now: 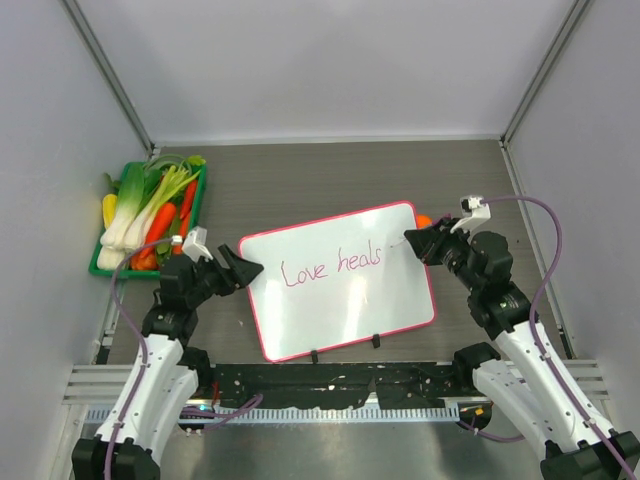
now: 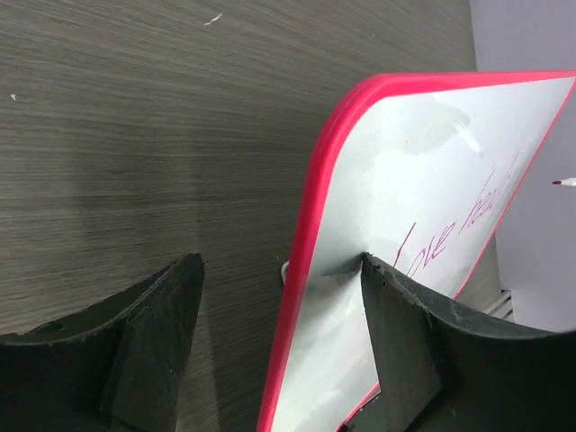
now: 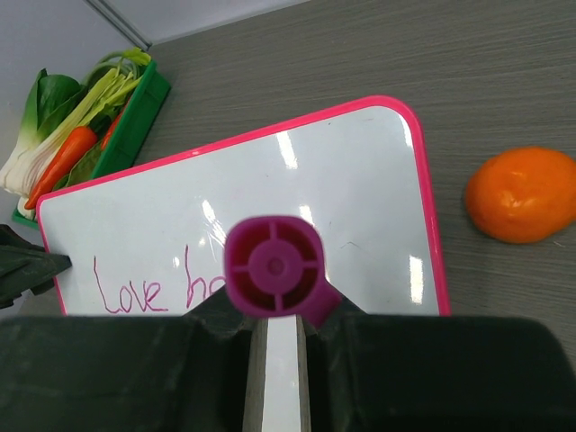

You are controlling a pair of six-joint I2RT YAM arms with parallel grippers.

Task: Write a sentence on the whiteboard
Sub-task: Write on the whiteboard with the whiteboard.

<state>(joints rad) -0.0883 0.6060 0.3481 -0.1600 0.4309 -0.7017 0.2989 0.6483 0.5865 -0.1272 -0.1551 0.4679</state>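
Note:
The whiteboard (image 1: pixel 340 300) stands propped at a slant mid-table, white with a pink-red frame, and "Love heals" is written on it in pink. My left gripper (image 1: pixel 250 268) is open at the board's left edge. In the left wrist view the pink frame (image 2: pixel 315 270) runs between the spread fingers of the gripper (image 2: pixel 279 261), one over the table and one over the board face (image 2: pixel 423 180). My right gripper (image 1: pixel 410 240) hangs over the board's upper right, shut on a magenta marker (image 3: pixel 274 265) seen end-on above the board (image 3: pixel 342 198). The marker tip (image 2: pixel 562 183) hovers past the writing.
A green tray (image 1: pixel 96 268) of leeks, carrots and greens sits at the back left, also seen in the right wrist view (image 3: pixel 135 117). An orange (image 1: pixel 424 220) lies just beyond the board's top right corner (image 3: pixel 522 195). Grey walls enclose the table.

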